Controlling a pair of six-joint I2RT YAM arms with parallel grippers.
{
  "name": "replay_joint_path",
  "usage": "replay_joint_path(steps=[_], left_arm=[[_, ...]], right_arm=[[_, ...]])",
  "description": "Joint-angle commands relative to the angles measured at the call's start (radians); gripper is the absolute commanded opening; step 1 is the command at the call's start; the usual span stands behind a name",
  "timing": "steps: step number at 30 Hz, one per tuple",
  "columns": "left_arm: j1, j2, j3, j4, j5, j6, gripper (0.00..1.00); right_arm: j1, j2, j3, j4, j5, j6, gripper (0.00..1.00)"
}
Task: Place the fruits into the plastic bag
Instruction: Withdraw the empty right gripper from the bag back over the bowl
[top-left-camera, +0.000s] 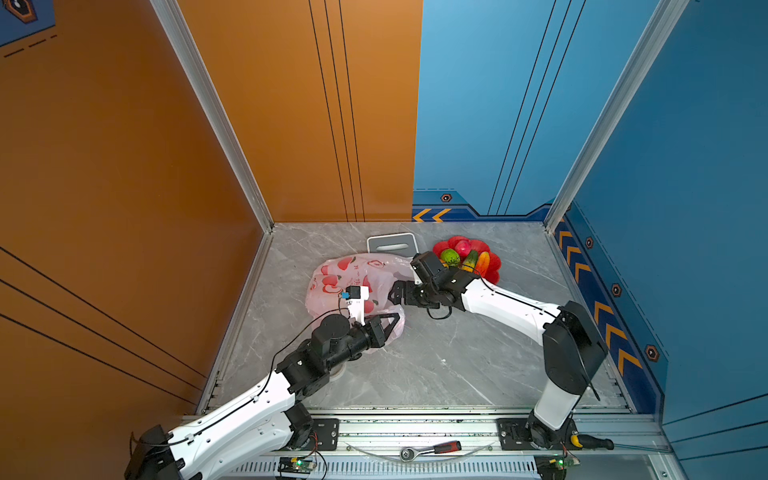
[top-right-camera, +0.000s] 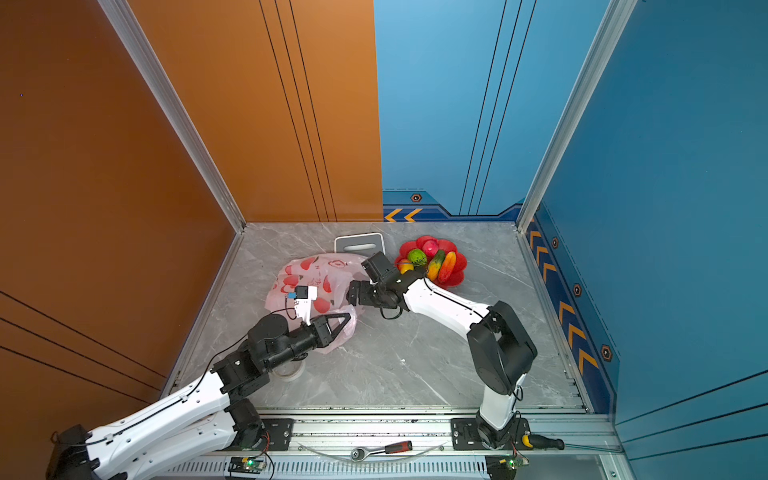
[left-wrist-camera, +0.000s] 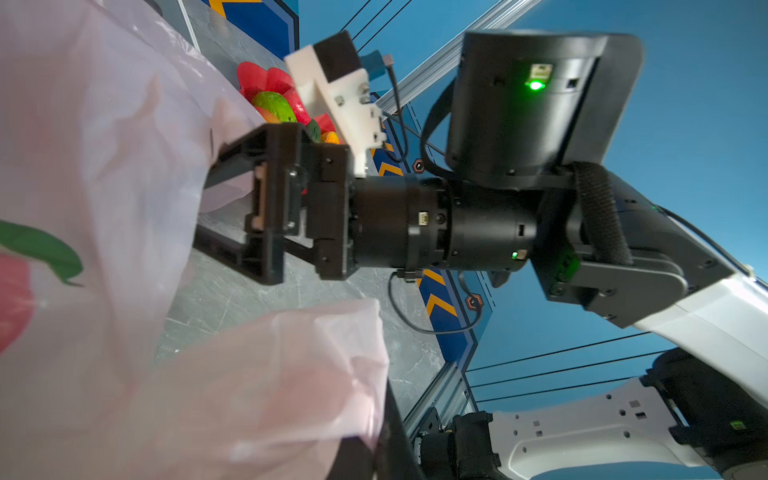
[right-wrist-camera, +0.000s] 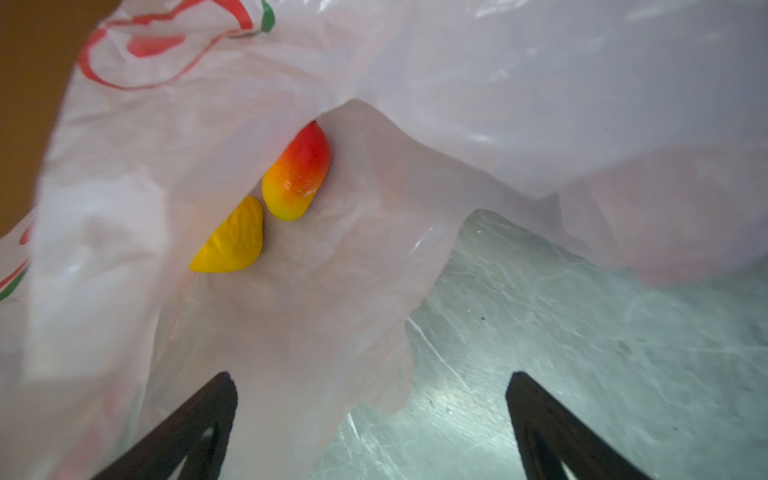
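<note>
The plastic bag (top-left-camera: 336, 274) (top-right-camera: 299, 270) lies crumpled on the grey table, pale pink with red apple prints. My left gripper (top-left-camera: 397, 321) (top-right-camera: 347, 319) is shut on the bag's near edge; the pink film (left-wrist-camera: 291, 374) bunches over its dark finger (left-wrist-camera: 388, 436). My right gripper (top-left-camera: 392, 293) (top-right-camera: 351, 293) (right-wrist-camera: 372, 399) stands open at the bag's mouth, nothing between its fingers. Inside the bag lie a yellow-red mango (right-wrist-camera: 297, 174) and a yellow fruit (right-wrist-camera: 230, 239). More fruits sit in a red dish (top-left-camera: 492, 272): a green one (top-left-camera: 450, 257), a pink-red one (top-left-camera: 462, 247), a dark one (top-left-camera: 471, 259).
A white-and-grey cutting board (top-left-camera: 392, 243) lies behind the bag near the back wall. A tape roll (top-right-camera: 291, 372) sits under my left arm. A ratchet wrench (top-left-camera: 432, 450) and a screwdriver (top-left-camera: 590, 441) rest on the front rail. Walls enclose the table on three sides.
</note>
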Motion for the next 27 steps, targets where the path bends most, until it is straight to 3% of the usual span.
replay_joint_path(steps=[1, 9, 15, 20, 27], left_arm=[[0.012, -0.015, -0.014, -0.01, -0.018, 0.002, 0.0], [0.012, -0.012, -0.014, -0.003, -0.01, 0.003, 0.0], [0.012, -0.017, -0.015, -0.002, -0.008, 0.002, 0.0], [0.013, -0.024, -0.028, 0.007, -0.012, -0.001, 0.0], [0.012, -0.032, -0.04, 0.017, -0.006, -0.005, 0.0]], right_arm=[[-0.012, -0.097, -0.034, -0.069, 0.061, -0.046, 1.0], [-0.129, -0.273, -0.094, -0.111, 0.05, -0.072, 1.0], [-0.3, -0.318, -0.098, -0.18, 0.02, -0.114, 1.0], [-0.428, -0.256, -0.059, -0.218, 0.043, -0.164, 1.0], [-0.495, -0.063, 0.055, -0.248, 0.111, -0.207, 0.98]])
